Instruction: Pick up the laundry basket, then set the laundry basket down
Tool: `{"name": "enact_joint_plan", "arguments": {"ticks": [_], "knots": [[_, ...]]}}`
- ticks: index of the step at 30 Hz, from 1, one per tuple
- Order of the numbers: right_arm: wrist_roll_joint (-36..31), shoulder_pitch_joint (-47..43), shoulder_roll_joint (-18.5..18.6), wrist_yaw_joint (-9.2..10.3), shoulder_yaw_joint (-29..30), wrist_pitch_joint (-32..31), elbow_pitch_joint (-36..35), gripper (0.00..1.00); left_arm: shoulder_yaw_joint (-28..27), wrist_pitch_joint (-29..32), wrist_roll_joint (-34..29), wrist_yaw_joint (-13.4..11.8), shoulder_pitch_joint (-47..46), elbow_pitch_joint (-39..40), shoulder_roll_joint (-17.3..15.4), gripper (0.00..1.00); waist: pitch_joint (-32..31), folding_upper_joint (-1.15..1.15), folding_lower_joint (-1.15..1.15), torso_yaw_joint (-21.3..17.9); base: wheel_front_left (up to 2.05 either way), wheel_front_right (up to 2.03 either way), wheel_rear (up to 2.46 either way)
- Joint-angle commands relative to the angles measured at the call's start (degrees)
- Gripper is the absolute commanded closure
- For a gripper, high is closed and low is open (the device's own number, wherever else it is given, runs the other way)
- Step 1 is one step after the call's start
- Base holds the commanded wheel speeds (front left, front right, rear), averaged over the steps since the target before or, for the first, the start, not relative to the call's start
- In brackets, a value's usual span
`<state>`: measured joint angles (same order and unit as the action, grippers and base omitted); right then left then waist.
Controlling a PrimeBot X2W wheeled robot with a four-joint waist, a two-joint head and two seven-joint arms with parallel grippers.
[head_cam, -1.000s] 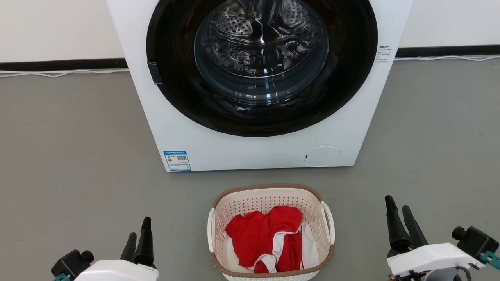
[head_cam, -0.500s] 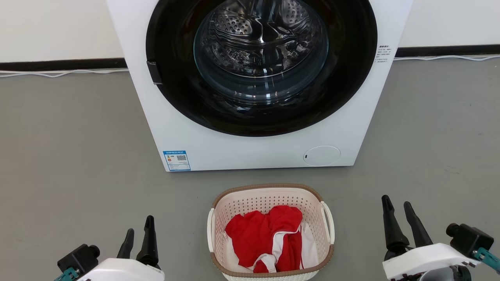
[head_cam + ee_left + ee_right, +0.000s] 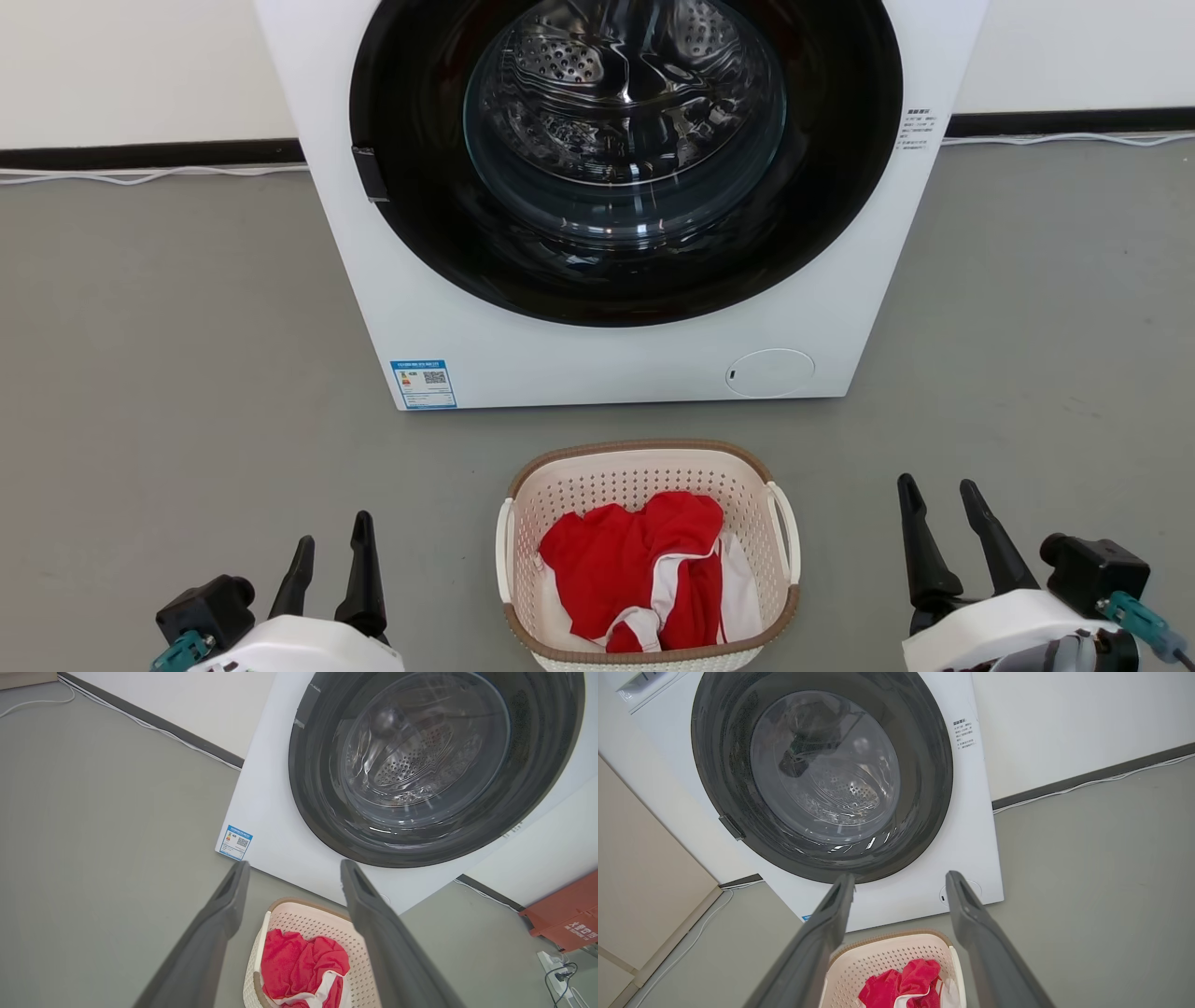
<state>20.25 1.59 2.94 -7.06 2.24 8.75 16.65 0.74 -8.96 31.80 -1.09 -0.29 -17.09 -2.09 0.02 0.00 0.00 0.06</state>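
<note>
The laundry basket [image 3: 644, 467], cream-white with a brown rim and white loop handles, stands on the grey floor in front of the washing machine. It holds red and white clothes [image 3: 644, 569]. My left gripper [image 3: 332, 530] is open to the basket's left, apart from it. To the basket's right my right gripper [image 3: 937, 486] is open too, with nothing between its fingers. The left wrist view has the basket [image 3: 317, 914] low between the fingers [image 3: 224, 905]. In the right wrist view the basket [image 3: 887, 956] sits at the bottom between the fingers [image 3: 966, 905].
The white washing machine [image 3: 597, 364] with a dark round glass door [image 3: 625, 149] stands right behind the basket. White cables [image 3: 149, 174] run along the wall's black baseboard. A red box [image 3: 565, 914] and a power strip [image 3: 556, 970] lie right of the machine.
Both grippers have turned a little and stayed open. The basket has not moved.
</note>
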Motion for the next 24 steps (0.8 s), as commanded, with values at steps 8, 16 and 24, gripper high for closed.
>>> {"name": "enact_joint_plan", "arguments": {"ticks": [8,16,24], "knots": [[-7.11,3.06,0.49,-0.35,-1.31,2.28,-0.85,0.0,-0.57,-2.08,-6.3,-0.8,-1.85,1.68,-0.63,0.0,0.01,0.0,0.0,0.19,0.0,0.0,0.0],[-13.25,3.15,0.4,-0.37,-1.58,3.62,-0.43,0.0,-0.15,-3.42,-11.8,-0.88,-1.91,1.61,-0.68,0.0,0.23,0.0,0.0,0.16,0.0,0.0,0.0],[-19.63,3.0,0.26,-0.4,-1.28,4.97,-0.06,0.0,-0.03,-4.76,-16.92,-1.03,-1.94,1.35,-0.73,0.0,0.46,0.0,0.0,0.0,0.0,0.0,0.0]]}}
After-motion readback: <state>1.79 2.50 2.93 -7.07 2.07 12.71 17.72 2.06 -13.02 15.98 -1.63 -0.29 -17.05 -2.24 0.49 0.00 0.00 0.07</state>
